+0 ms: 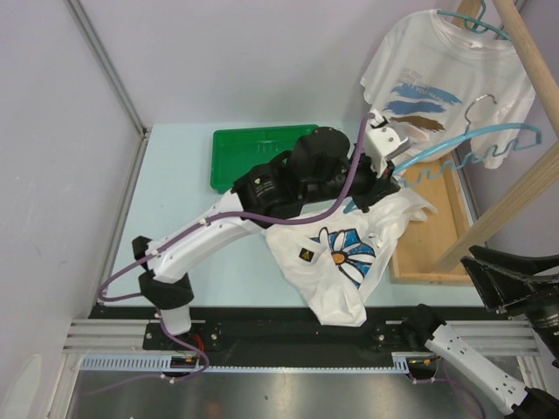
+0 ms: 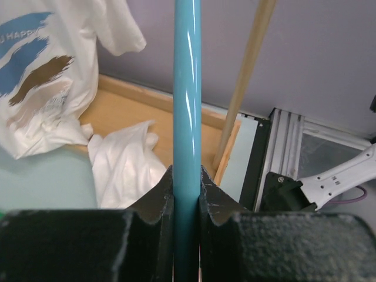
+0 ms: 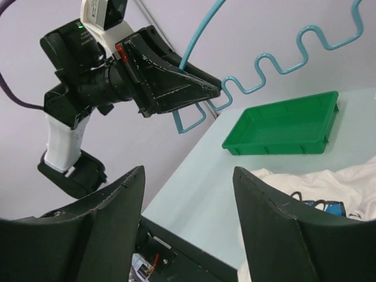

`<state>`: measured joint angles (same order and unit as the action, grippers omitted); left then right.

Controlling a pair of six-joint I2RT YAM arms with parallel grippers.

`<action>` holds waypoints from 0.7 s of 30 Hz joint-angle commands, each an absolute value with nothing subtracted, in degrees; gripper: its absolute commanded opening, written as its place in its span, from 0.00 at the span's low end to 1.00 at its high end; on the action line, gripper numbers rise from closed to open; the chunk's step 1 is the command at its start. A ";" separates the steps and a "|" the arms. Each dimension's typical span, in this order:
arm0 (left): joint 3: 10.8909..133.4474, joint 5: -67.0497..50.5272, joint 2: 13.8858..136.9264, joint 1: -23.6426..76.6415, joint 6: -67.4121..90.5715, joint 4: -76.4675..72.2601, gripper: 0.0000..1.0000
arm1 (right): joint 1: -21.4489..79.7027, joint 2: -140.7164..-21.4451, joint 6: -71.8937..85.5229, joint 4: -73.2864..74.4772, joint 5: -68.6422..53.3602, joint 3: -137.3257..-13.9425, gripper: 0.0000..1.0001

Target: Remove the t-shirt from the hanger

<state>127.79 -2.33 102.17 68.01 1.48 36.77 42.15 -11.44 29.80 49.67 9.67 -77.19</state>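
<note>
The left fingers (image 2: 161, 197) are clamped tight on the teal hanger (image 2: 187, 88), gripping one bare rod and holding it up over the worktop (image 1: 183, 201). That lift is probably meant to let the shirt (image 1: 345, 253) slide off under its own weight. The shirt lies crumpled on the worktop below the left arm, flower print up, with one edge reaching the rack (image 1: 524, 52) base. The right wrist view shows the hanger's wavy bar and near end bare in the air, so the shirt looks free. From above, though, that end overlaps the shirt's upper edge, so a slight touch can't be ruled out. The right fingers (image 3: 111, 205) are spread wide with nothing between them, still opening and moving at the right, likely to grip the hanger. A second shirt (image 1: 437, 78) hangs on the rack, and a green tray (image 1: 253, 157) sits at the back.
</note>
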 commanded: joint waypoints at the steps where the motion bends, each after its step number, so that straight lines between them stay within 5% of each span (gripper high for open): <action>1: 135.79 -7.73 105.47 68.03 2.11 40.61 0.00 | 39.74 -16.07 29.88 50.19 9.32 -77.87 0.70; 9: 128.41 -7.21 101.34 68.03 7.11 37.88 0.00 | 29.10 -24.86 32.33 38.51 2.21 -77.43 0.78; 15: 125.78 -5.54 99.67 68.03 8.17 38.06 0.00 | 24.35 -30.66 40.86 32.62 1.77 -75.59 0.51; 21: 122.35 -4.83 97.74 67.94 9.40 35.16 0.00 | 24.35 -31.29 45.52 29.09 2.02 -71.81 0.50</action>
